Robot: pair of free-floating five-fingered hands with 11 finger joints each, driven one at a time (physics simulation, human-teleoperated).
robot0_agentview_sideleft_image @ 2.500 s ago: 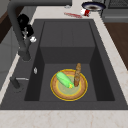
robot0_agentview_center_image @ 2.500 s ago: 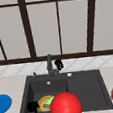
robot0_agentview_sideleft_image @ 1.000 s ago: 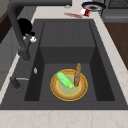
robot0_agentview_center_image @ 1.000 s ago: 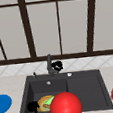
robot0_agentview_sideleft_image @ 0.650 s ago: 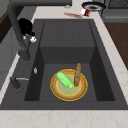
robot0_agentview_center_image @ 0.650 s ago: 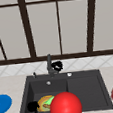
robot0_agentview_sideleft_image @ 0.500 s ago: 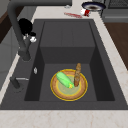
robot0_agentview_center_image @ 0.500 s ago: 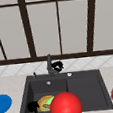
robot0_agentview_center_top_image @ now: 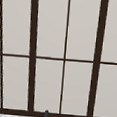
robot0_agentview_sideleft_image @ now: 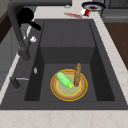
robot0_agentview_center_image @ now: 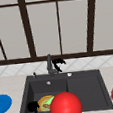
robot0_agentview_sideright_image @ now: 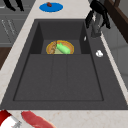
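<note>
Front view: the right hand [robot0_agentview_center_image: 57, 64] hangs just right of the tall dark faucet [robot0_agentview_center_image: 49, 64] behind the dark sink [robot0_agentview_center_image: 84, 89], fingers curled downward and holding nothing, seemingly poised beside the faucet's upright. That upright stands vertical; in the left side view its spout [robot0_agentview_sideleft_image: 40, 3] runs level out over the basin. The left hand [robot0_agentview_center_image: 32, 106] floats out in front of the counter's edge, well away from the round yellow plate [robot0_agentview_center_image: 43, 102]; its fingers cannot be told. On the plate lie a green vegetable [robot0_agentview_sideleft_image: 63, 79] and a brown stick-shaped piece [robot0_agentview_sideleft_image: 77, 74]. A blue dish [robot0_agentview_center_image: 2, 104] sits on the bench at the left.
</note>
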